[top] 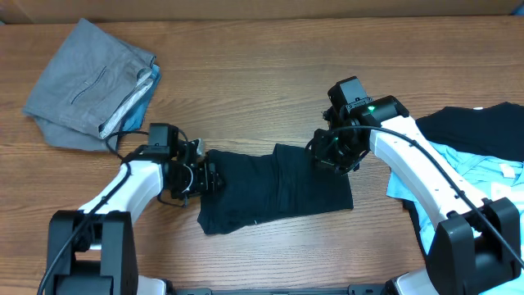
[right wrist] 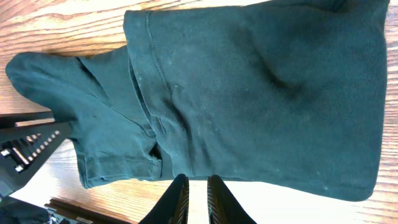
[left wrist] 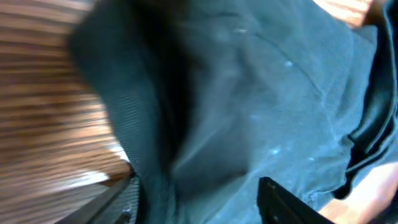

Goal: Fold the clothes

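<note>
**Dark garment flat at mid-counter, one set of fingers at each end**

The left fingers [left wrist: 286, 205] are spread wide. The dark garment [top: 274, 188] fills the blurred left wrist view and lies between them, though contact cannot be told. In the overhead view they sit at the garment's left edge.

The right fingers [right wrist: 179, 196] are drawn almost together, with only a thin gap between them. Their tips hover well above the garment. They do not nip the hem.

The garment is partly folded, with a sleeve doubled over near one end.

A folded grey garment [top: 90, 86] lies at the far left, well apart from it. At the right edge sits a heap of clothes [top: 483, 152], black and pale blue.

The counter [top: 262, 74] is brown wood grain.
</note>
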